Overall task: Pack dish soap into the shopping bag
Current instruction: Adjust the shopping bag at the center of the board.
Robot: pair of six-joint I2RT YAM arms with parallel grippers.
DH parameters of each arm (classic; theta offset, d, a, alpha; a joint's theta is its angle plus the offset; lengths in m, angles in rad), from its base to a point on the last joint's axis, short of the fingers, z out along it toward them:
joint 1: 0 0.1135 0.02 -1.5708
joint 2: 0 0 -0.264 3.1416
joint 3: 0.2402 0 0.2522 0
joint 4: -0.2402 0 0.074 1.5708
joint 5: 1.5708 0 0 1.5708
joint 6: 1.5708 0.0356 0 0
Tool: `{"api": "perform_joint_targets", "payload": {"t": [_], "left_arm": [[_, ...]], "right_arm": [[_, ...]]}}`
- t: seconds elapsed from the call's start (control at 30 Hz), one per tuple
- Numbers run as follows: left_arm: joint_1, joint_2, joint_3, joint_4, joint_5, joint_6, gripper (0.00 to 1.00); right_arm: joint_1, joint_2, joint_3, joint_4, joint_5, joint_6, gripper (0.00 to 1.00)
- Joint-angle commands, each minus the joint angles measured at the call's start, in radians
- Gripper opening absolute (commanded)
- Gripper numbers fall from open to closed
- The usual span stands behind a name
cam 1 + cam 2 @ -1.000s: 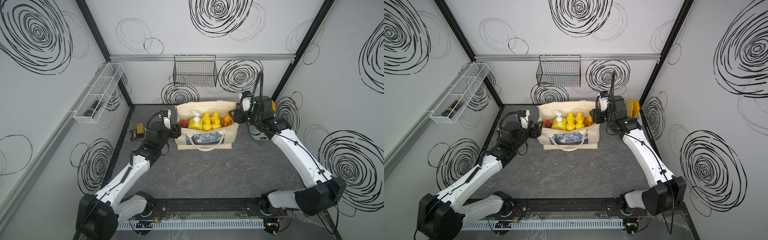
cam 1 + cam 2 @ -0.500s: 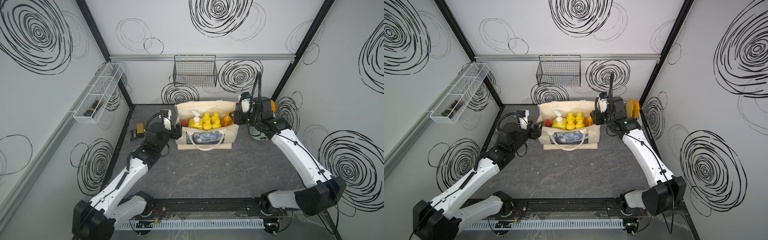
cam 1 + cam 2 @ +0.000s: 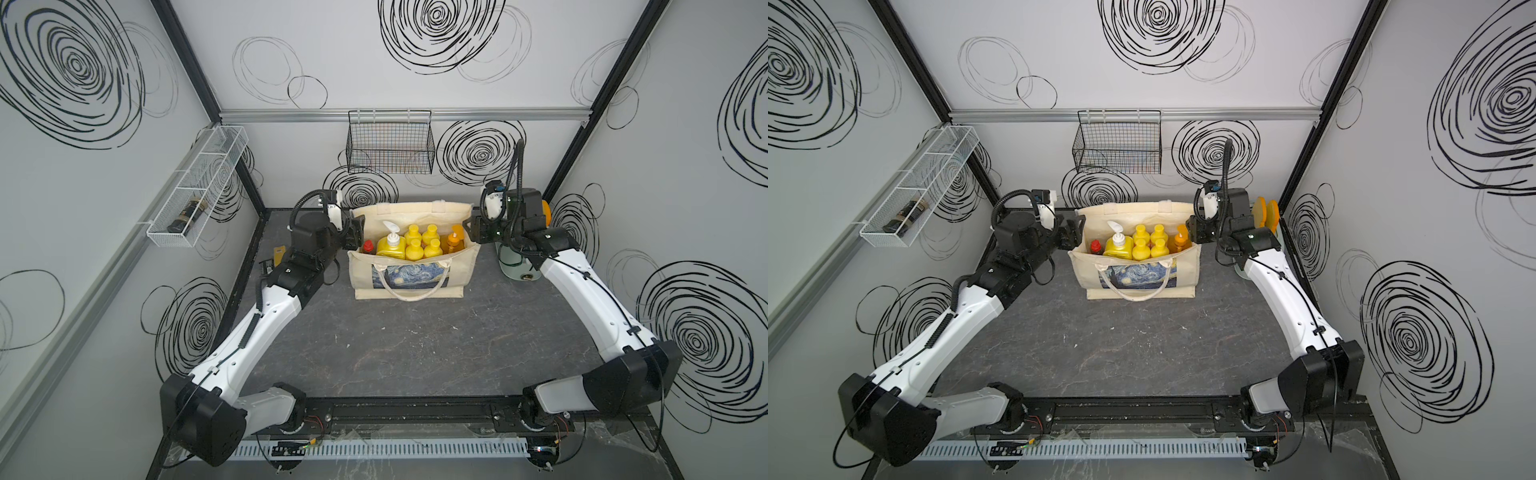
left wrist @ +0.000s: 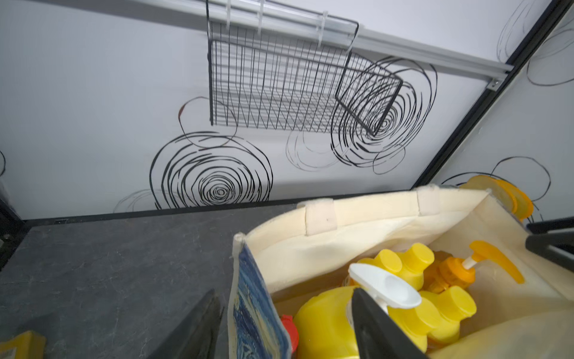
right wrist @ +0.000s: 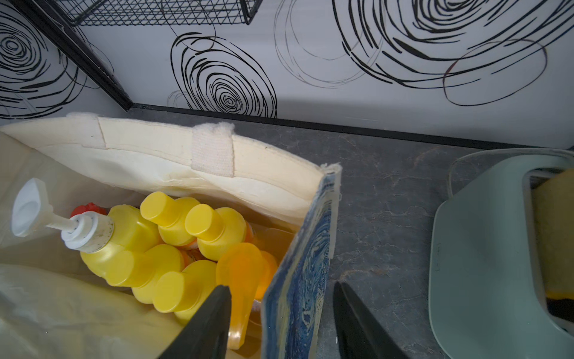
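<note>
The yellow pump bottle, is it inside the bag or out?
Inside: the yellow pump bottle stands in the shopping bag beside the yellow-capped bottles.

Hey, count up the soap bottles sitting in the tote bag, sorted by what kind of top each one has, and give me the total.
Yellow bottle with white pump: 1
Orange pump bottle: 1
Yellow-capped bottles: 4
Red-capped bottle: 1
Total in the shopping bag: 7
</note>
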Motion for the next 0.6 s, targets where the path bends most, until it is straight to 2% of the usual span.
{"api": "perform_joint_targets", "payload": {"t": [0.0,0.13,0.23,0.43,0.57], "left_arm": [[0.013,0.013,-0.038,0.033,0.041,0.005,0.68],[0.014,0.033,-0.044,0.040,0.072,-0.003,0.65],[0.013,0.045,-0.048,0.047,0.085,-0.001,0.58],[0.015,0.043,-0.067,0.098,0.098,0.006,0.24],[0.014,0.023,-0.072,0.126,0.102,0.005,0.08]], "right_arm": [[0.001,0.017,0.040,-0.023,-0.010,-0.006,0.53],[0.011,0.034,0.053,-0.038,-0.004,-0.006,0.46],[0.015,0.035,0.060,-0.047,0.000,-0.006,0.37],[0.032,0.022,0.076,-0.050,0.012,-0.005,0.14],[0.041,0.017,0.091,-0.056,0.016,-0.006,0.04]]}}
